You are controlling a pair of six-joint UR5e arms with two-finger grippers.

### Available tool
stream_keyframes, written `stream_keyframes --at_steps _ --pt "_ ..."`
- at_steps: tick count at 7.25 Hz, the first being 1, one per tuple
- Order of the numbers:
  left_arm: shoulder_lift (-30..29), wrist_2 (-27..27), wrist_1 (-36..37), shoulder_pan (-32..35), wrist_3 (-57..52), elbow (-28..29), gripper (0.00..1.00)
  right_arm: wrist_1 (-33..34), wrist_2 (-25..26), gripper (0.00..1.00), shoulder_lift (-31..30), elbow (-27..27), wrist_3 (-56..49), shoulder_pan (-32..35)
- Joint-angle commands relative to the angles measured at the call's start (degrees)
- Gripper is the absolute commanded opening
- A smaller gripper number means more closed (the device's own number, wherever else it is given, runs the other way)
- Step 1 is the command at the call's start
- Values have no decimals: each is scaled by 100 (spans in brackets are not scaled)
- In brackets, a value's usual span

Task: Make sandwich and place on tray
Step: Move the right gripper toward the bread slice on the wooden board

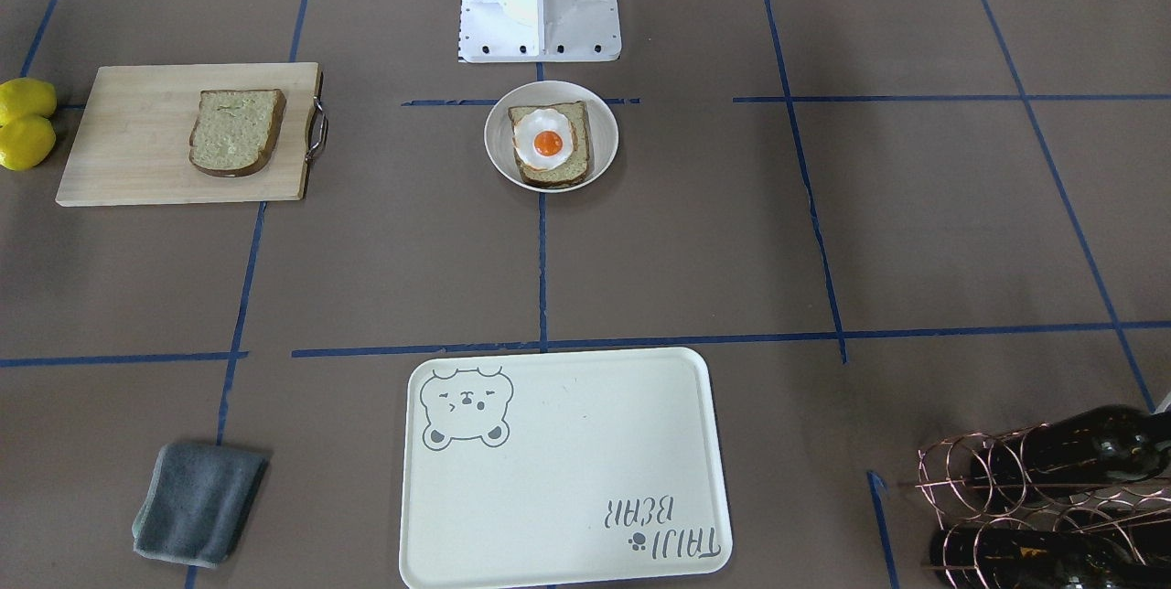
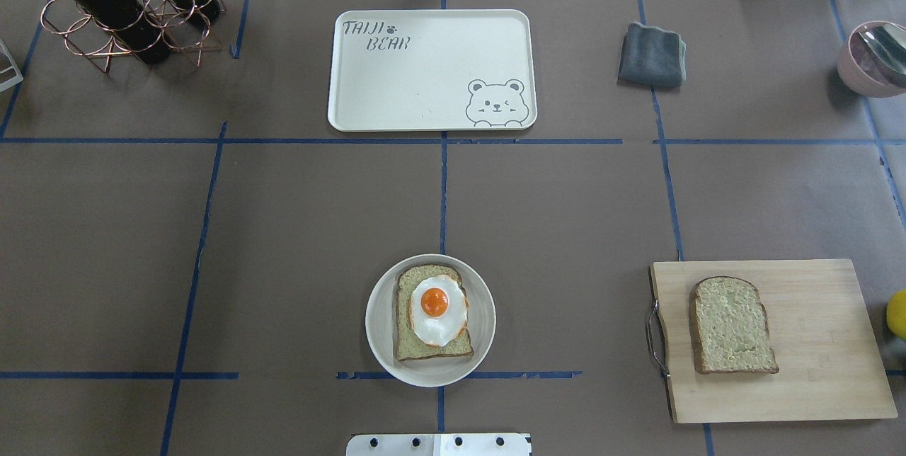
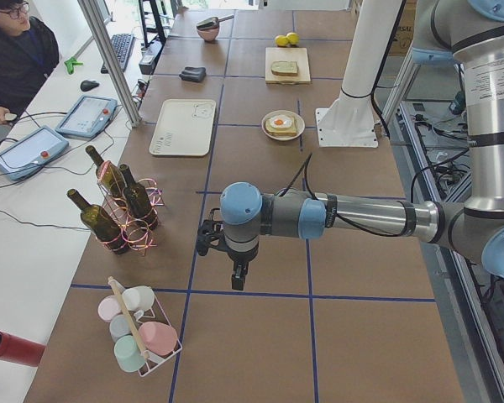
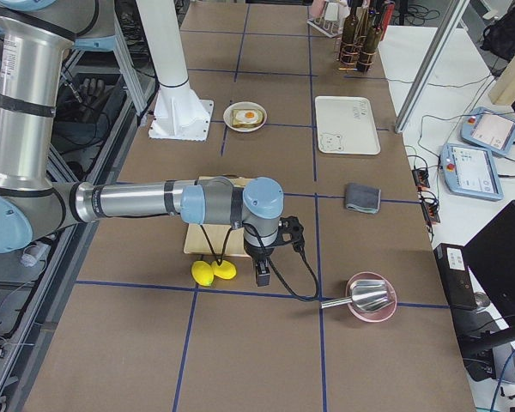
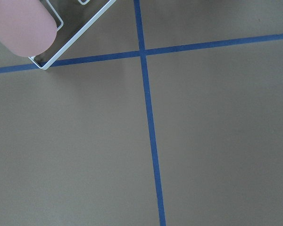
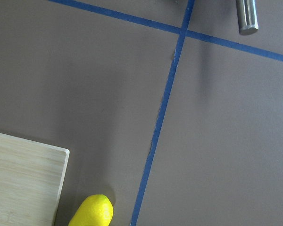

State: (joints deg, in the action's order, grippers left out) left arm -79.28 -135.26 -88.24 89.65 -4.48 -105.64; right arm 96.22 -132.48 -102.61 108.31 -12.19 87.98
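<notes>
One bread slice [image 2: 425,343] lies in a small round white dish [image 2: 382,343] with a fried egg [image 2: 437,307] on top, near the robot's base. The second bread slice [image 2: 732,326] lies bare on a wooden cutting board [image 2: 821,371] at the right. The cream tray [image 2: 432,70] with the bear drawing lies at the far middle, with nothing on it. My left gripper [image 3: 238,281] hangs over bare table far to the left, near a cup rack. My right gripper [image 4: 263,276] hangs far to the right, beside two lemons. I cannot tell whether either is open or shut.
A copper rack with wine bottles [image 2: 120,3] stands at the far left. A folded grey cloth [image 2: 652,54] lies right of the tray. A pink bowl with a metal ladle [image 2: 870,56] is at the far right. Lemons [image 1: 26,123] lie beside the cutting board. A cup rack [image 3: 139,327] stands near my left gripper.
</notes>
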Motion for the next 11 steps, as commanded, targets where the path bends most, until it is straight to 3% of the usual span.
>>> stream_keyframes --at_steps 1,3,6,7,8,11 --pt "0 0 9 -9 0 -113 100 -7 11 100 4 -2 6 0" --pt "9 0 18 0 0 -123 100 19 20 100 379 -54 50 0" --pt "9 0 9 0 9 -106 100 -225 -452 100 434 58 -11 -148" --pt "9 0 0 -9 0 -105 100 -958 -498 100 365 85 276 -445" --pt "9 0 0 -9 0 -105 100 -1435 -507 100 347 120 1349 -753" --pt "0 0 0 -9 0 -114 100 -4760 -393 100 -502 103 4925 -2333"
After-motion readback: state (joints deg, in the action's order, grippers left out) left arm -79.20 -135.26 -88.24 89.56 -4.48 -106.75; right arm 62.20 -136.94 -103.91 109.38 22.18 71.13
